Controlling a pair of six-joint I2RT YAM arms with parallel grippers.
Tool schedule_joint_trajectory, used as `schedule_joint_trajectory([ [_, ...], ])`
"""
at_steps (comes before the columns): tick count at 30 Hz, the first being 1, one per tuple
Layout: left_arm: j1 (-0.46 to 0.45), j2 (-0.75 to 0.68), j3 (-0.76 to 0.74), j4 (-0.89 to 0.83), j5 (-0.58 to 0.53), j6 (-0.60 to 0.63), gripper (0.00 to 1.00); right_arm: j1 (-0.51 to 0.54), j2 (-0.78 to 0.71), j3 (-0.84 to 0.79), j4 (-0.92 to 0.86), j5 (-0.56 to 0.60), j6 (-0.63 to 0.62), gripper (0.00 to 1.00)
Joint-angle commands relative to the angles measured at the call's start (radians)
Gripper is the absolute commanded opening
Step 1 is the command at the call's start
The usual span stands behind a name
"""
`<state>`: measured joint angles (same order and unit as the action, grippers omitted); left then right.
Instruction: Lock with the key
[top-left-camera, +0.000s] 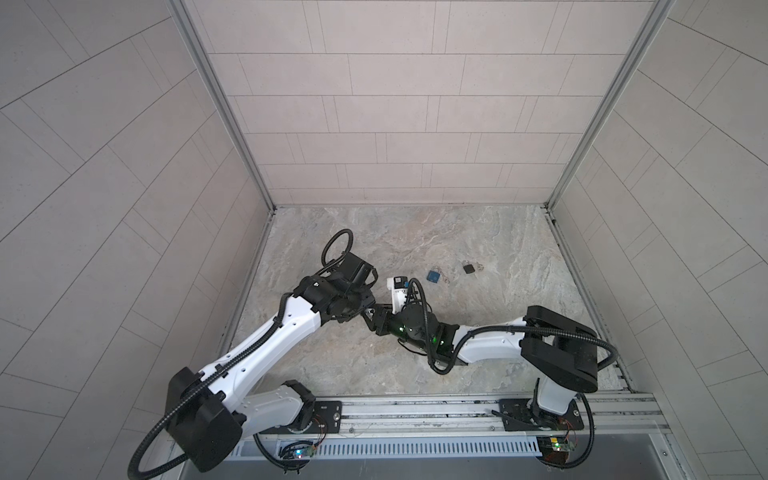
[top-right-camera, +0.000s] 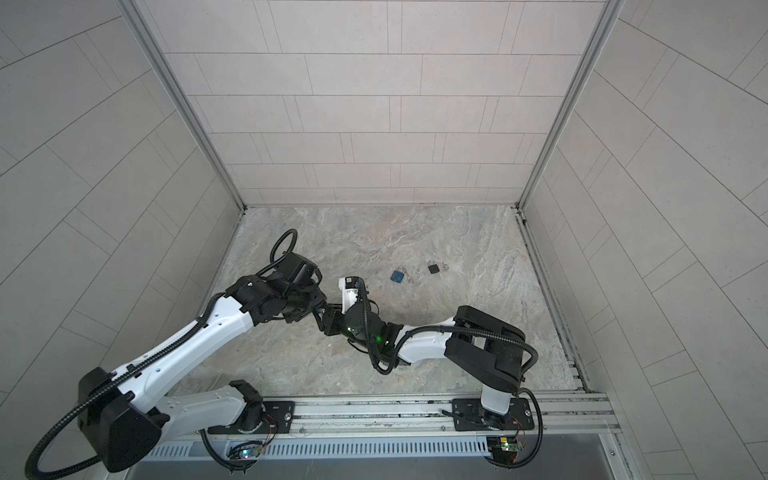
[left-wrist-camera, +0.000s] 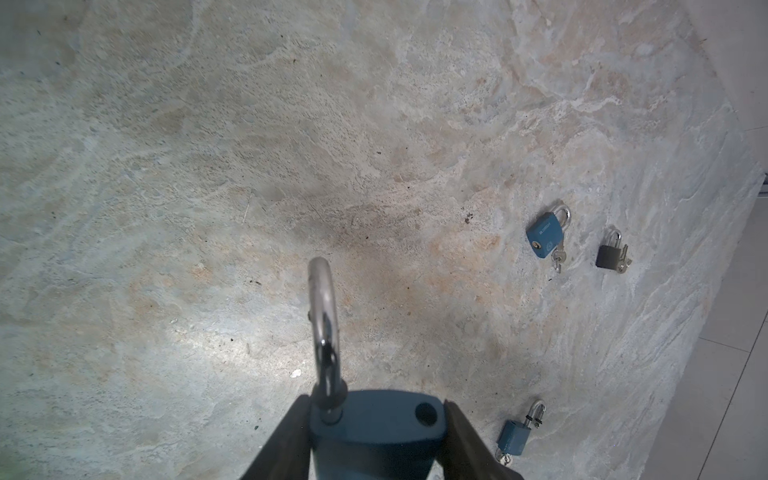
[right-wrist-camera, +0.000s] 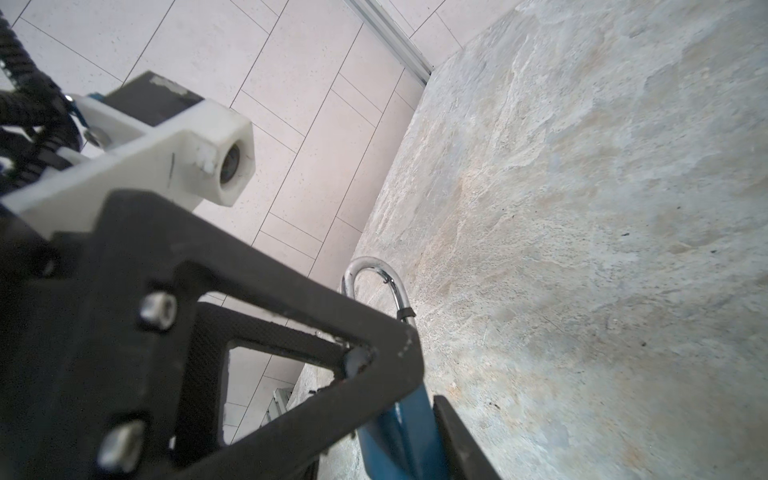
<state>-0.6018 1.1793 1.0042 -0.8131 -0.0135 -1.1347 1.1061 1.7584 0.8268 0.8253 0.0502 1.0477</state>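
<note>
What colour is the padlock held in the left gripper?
Blue padlock, with a silver shackle; clearest in the left wrist view.

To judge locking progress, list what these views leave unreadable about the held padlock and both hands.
- Keyhole end of the held blue padlock: cut off by the left wrist view's edge, past the left hand.
- The right hand: small and dark in both top views; a black finger fills the right wrist view, so its grip is unclear.
- The small blue padlock: only the left wrist view shows it.
</note>
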Motion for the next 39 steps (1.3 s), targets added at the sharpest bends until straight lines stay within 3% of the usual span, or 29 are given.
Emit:
schedule_joint_trajectory([
  [1,0.012,-0.034,-0.014,0.041,0.014,-0.030,0.38,0.006,0.009,0.025,0.061,-0.004,0.015,0.43],
  [10,0.039,-0.058,-0.051,0.073,0.041,-0.046,0.37,0.005,0.012,0.023,0.059,-0.001,0.021,0.34],
  [21,0.050,-0.093,-0.086,0.102,0.040,-0.072,0.37,0.006,0.026,0.031,0.069,-0.012,0.030,0.32],
  [32,0.053,-0.117,-0.117,0.139,0.052,-0.091,0.37,0.006,0.034,0.047,0.064,-0.025,0.031,0.12],
  [34,0.054,-0.128,-0.123,0.159,0.063,-0.088,0.43,0.005,0.032,0.053,0.052,-0.029,0.021,0.09],
  [36,0.054,-0.143,-0.128,0.174,0.063,-0.077,0.62,0.003,0.018,0.055,0.023,-0.026,0.003,0.06],
  [39,0.053,-0.176,-0.140,0.166,0.036,-0.073,0.75,0.000,-0.011,0.050,-0.018,-0.017,-0.024,0.04],
])
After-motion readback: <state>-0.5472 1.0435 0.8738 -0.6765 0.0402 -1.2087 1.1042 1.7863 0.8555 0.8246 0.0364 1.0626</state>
